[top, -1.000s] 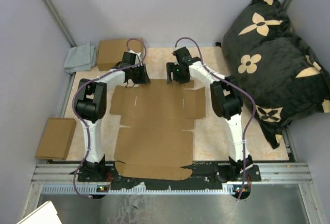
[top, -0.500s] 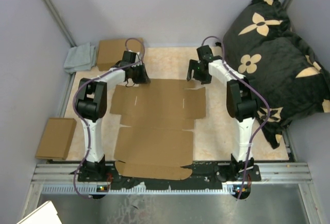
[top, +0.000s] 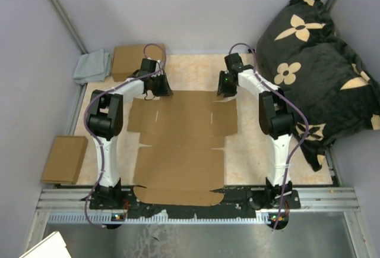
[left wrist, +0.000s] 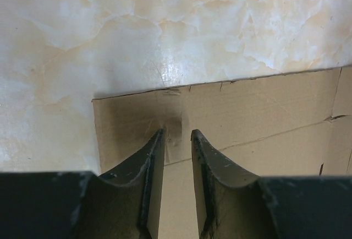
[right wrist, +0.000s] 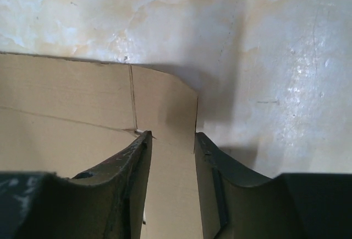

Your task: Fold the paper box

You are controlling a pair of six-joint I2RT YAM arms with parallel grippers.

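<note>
Surface: pale marbled table [top: 196,74], lying under the box.
Box: paper box [top: 181,145], an unfolded brown cardboard sheet flat on the table, creases and slits showing.
Left: my left gripper [left wrist: 177,135] is over the box's far left corner, fingers a narrow gap apart, holding nothing.
Right: my right gripper [right wrist: 171,135] is over the box's far right corner flap, fingers parted, nothing pinched.
Handling: I judge it light, stiff across panels, hinging at creases, easily dented.
Hold: I would pinch the far flap's edge near both corners.
</note>
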